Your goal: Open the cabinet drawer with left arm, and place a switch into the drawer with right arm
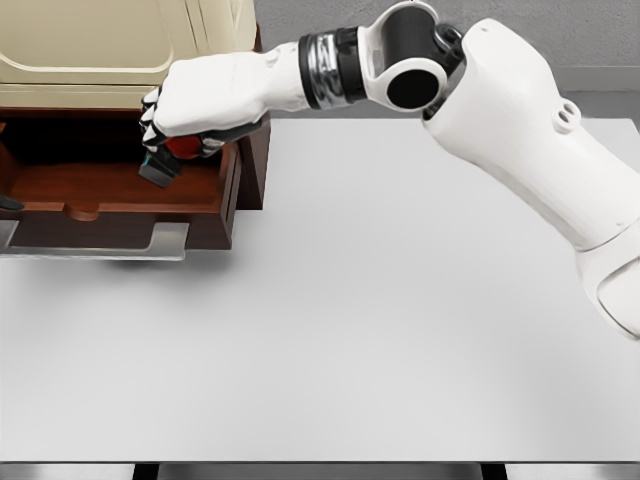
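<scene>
At the upper left of the frame the cabinet drawer [120,190] stands pulled out, its handle [165,240] toward the camera. The switch [172,160], dark with a red part, hangs just above the drawer's right end, clasped under the curled fingers of the right hand [195,105]. The right arm [520,130] reaches in from the right edge, forearm level, palm down. Judged from this, release comes next. No left hand is clearly visible.

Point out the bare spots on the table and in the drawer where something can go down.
The white tabletop is bare in front of and right of the open brown wooden drawer. The drawer floor left of the right hand is free. Crowded: the drawer's right end, where that hand holds the red-and-black switch.
</scene>
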Available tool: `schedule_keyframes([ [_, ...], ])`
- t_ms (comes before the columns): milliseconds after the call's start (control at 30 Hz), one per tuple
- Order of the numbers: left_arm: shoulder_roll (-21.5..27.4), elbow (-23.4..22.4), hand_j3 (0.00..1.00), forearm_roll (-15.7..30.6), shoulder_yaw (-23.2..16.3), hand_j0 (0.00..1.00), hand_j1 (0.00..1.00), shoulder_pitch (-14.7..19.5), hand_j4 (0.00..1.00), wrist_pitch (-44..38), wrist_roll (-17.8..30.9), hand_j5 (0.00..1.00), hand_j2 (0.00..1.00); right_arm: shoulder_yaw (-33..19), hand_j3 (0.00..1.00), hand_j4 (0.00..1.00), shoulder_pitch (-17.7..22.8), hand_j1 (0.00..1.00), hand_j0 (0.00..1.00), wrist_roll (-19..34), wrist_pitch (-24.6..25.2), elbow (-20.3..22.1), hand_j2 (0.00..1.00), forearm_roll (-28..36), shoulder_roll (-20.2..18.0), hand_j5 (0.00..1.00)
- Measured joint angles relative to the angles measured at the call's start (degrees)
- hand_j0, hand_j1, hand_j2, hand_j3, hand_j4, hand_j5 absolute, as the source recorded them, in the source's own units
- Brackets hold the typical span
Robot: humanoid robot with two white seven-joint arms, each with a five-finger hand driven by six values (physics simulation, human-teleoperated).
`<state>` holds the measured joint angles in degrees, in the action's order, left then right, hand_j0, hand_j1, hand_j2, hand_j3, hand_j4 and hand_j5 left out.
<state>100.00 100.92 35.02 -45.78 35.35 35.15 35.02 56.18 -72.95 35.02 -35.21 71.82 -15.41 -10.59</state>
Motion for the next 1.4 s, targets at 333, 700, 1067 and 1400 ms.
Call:
schedule_keyframes([
  [333,0.00,0.00,1.00,-0.46,-0.01,1.00,1.00,0.00,1.00,0.00,0.00,1.00,1.00,1.27,0.36,0.36,-2.11,0.36,0.36,0.02,0.02,-9.54,0.36,-0.35,5.80,0.36],
  [700,0.00,0.03,1.00,-1.27,-0.24,1.00,1.00,-0.09,1.00,0.00,0.00,1.00,1.00,1.21,1.00,1.00,-3.69,1.00,1.00,0.01,0.04,-15.80,1.00,-7.12,10.37,1.00],
  [1067,0.00,0.07,1.00,-1.31,-0.19,1.00,1.00,-0.09,1.00,-0.01,0.00,1.00,1.00,-2.37,1.00,1.00,-0.62,1.00,1.00,0.01,0.03,-0.32,1.00,-8.34,6.41,1.00],
  [1400,-3.32,0.07,1.00,-3.03,0.44,1.00,1.00,0.12,1.00,0.02,0.00,1.00,1.00,-10.06,1.00,1.00,15.57,1.00,1.00,0.00,0.05,22.89,1.00,-5.65,-17.63,1.00],
])
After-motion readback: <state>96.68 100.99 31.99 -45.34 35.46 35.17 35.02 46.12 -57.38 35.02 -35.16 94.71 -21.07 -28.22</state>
